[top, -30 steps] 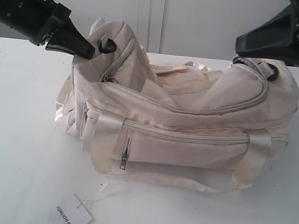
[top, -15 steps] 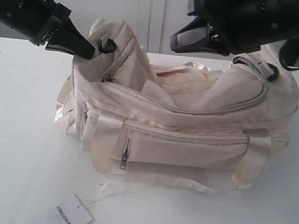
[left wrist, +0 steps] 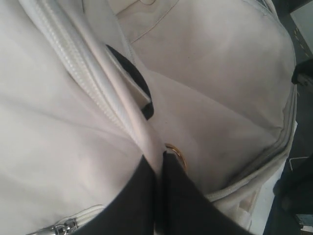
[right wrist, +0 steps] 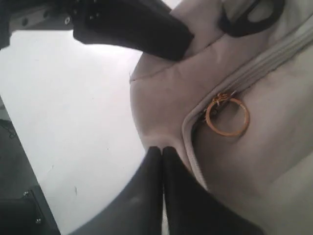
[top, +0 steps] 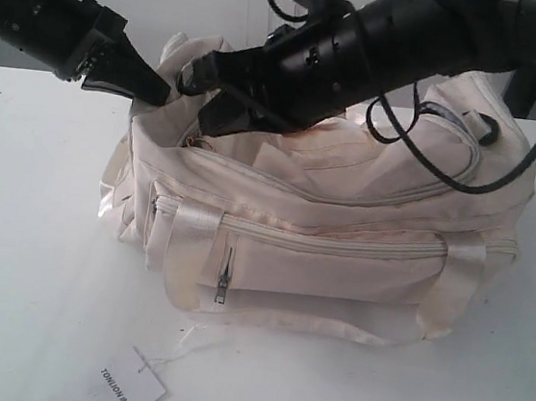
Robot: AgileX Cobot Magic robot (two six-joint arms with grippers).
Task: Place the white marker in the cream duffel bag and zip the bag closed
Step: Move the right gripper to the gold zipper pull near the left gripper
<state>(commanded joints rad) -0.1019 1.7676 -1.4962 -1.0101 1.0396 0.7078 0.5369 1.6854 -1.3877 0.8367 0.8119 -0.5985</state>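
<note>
The cream duffel bag (top: 338,267) sits upright on the white bench (top: 29,260), with its long front pocket facing the exterior camera. The pocket's small metal zip pull (top: 222,287) hangs down near the left strap. The top of the bag sags inward in soft folds.

The left claw (left wrist: 157,157) comes in from the upper left of the exterior view and meets the bag's left end. In the left wrist view its two dark fingers are together, and a ridge of cream fabric beside the zip runs down between them. It is clamped on the bag there.

The right arm reaches across the top of the bag from the right to that same left end. The right claw (right wrist: 163,152) has its fingers pressed flat together. Their tips are still moving in the air above the bag's end, near the grey zip track. No cloth is caught between them.

A gold ring pull (right wrist: 227,116) hangs on the zip close to those tips but apart from them. A black strap ring (right wrist: 234,30) sits further along the same end, near the left claw.

A white paper tag (top: 131,385) with black lettering lies on the bench in front of the bag. A thin string leads from it back towards the bag.
</note>
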